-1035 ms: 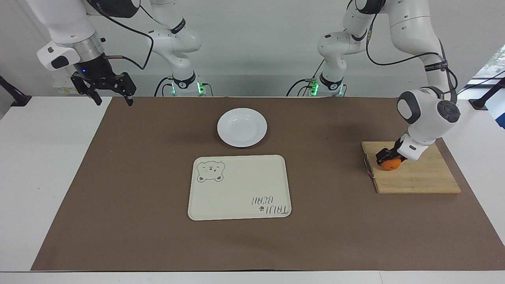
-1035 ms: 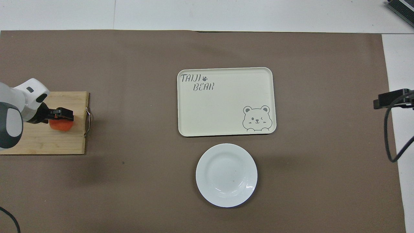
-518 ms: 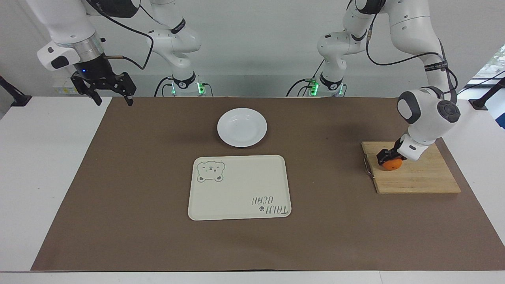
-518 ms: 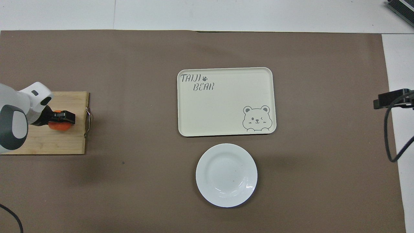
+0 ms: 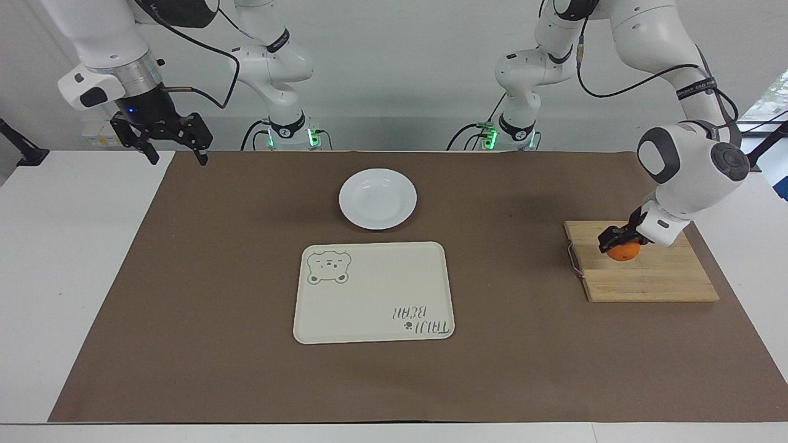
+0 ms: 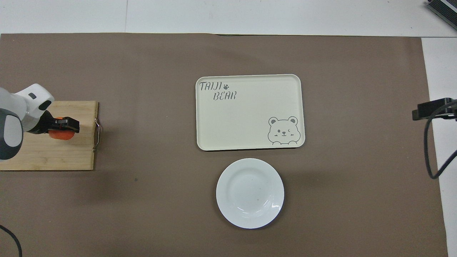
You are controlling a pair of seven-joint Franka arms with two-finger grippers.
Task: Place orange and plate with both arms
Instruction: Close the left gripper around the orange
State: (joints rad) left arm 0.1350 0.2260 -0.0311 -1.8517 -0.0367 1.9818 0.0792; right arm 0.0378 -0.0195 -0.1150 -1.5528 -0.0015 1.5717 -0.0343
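The orange (image 5: 623, 251) (image 6: 61, 133) is over the wooden board (image 5: 652, 277) at the left arm's end of the table. My left gripper (image 5: 619, 241) (image 6: 66, 125) is shut on it from above. The orange no longer touches the board. The white plate (image 5: 377, 198) (image 6: 250, 192) lies on the brown mat at mid-table, nearer to the robots than the tray. My right gripper (image 5: 174, 154) hangs open and waits over the mat's edge at the right arm's end, with nothing in it.
A cream bear-printed tray (image 5: 373, 291) (image 6: 250, 114) lies beside the plate, farther from the robots. The wooden board (image 6: 46, 157) has a metal loop handle (image 5: 574, 258) on its edge toward the tray. A brown mat (image 5: 215, 277) covers most of the table.
My left gripper has closed on the orange and shifted it slightly toward the left arm's end of the board. The right arm, plate and tray have not moved.
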